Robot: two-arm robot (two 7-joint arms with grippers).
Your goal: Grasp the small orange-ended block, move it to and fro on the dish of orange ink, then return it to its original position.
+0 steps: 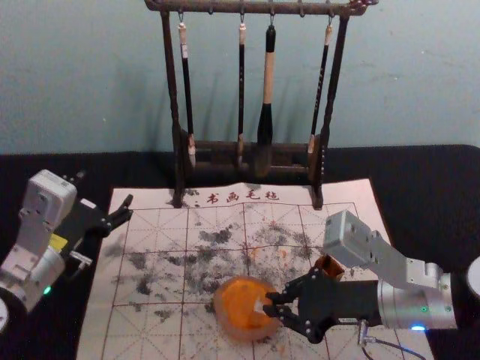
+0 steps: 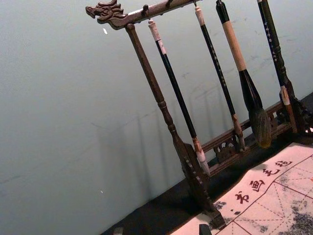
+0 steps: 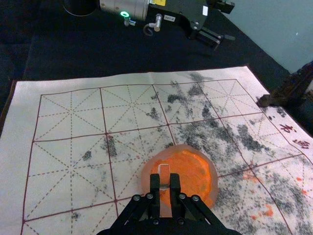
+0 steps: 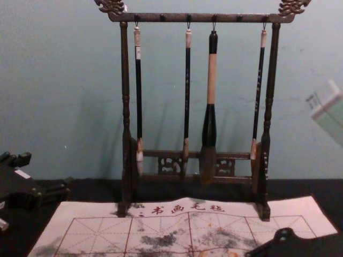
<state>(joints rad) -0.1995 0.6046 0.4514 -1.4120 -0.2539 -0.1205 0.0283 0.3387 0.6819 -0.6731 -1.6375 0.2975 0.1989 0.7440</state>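
Head view: right gripper (image 1: pixel 268 303) over the orange ink dish (image 1: pixel 225 319), pinched narrow on the small block (image 1: pixel 259 306). Brown container (image 1: pixel 330 265) just beyond it, partly hidden. Left gripper (image 1: pixel 104 190) parked by the far left part of the grid mat (image 1: pixel 154 330), fingers spread. Rack (image 1: pixel 174 112) behind, 4 brushes hanging.

Left wrist view: 2 fingertips peek in, wide apart, nothing between. Rack and brushes past them, plus the mat's printed characters (image 2: pixel 257 184).

Right wrist view: right gripper (image 3: pixel 165 188) has the block between its 2 fingers, block over the ink dish. I can't tell if it touches the ink.

Chest view: left gripper at the left edge, wide. Right arm's dark part (image 4: pixel 300 244) at lower right; can't tell finger state from this angle. 4 brushes upright on the rack.
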